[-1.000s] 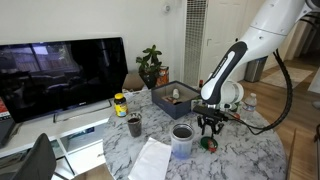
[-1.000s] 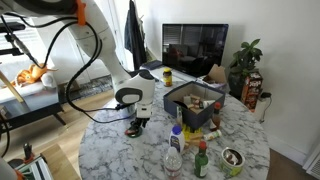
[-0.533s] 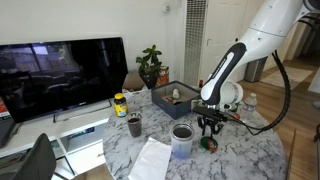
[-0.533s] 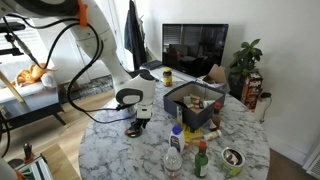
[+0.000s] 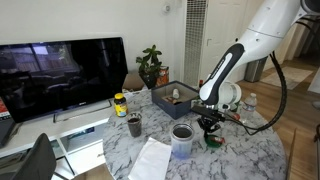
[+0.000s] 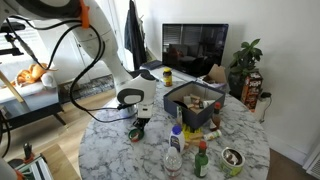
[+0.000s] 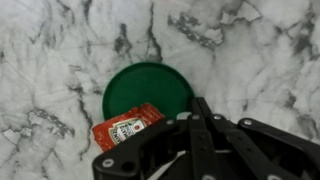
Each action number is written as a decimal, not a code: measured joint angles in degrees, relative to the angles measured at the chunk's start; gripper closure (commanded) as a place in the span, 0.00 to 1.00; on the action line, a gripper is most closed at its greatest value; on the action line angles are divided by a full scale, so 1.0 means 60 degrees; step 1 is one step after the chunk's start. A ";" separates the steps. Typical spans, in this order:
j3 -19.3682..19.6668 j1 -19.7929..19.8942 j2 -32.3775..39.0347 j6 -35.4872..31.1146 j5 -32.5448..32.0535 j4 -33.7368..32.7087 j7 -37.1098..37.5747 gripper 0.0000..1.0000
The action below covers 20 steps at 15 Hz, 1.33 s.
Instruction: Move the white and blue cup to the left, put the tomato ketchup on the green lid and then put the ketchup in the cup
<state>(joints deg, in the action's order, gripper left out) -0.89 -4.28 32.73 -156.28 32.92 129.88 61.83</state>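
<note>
**GRIPPER CLOSED ON RIM OF GREEN LID; KETCHUP SACHET RESTING ON LID**

In the wrist view, locate the gripper (image 7: 197, 104) entering from the bottom edge, its tips at the right rim of the green lid (image 7: 150, 85). Note the jaws closed on the thin rim of the lid.

Find the ketchup sachet (image 7: 127, 128), red with a white label, lying flat on the lower left part of the lid. Note one end overhanging the rim onto the marble table (image 7: 60, 50). Observe a strip of bare green between the visible edge of the sachet and the closed fingertips, and read the sachet as not clamped. Cannot tell the state of the lower right corner of the sachet, hidden behind the black body of the gripper.

In an exterior view, locate the white and blue cup (image 5: 182, 143) standing upright on the table. Find it near the lid, on the side toward the television (image 5: 60, 75). Follow the white arm (image 5: 235, 60) down from the upper right to the gripper, held low at the lid.

Identify the surrounding items in the same view:
- a smaller dark grey cup (image 5: 134, 125), farther toward the television
- a white sheet of paper (image 5: 150, 160) at the near edge of the table
- a grey tray (image 5: 172, 100) behind the white and blue cup
- a potted plant (image 5: 150, 65) behind the tray

In an exterior view taken from the opposite side, see several bottles (image 6: 175, 150) standing between the camera and the tray.
</note>
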 measured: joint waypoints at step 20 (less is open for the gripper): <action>0.0087 -0.0696 -0.2491 0.1233 -0.1667 0.0880 0.0926 1.00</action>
<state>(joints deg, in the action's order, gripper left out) -0.37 -8.45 17.78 -148.88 22.92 135.16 67.39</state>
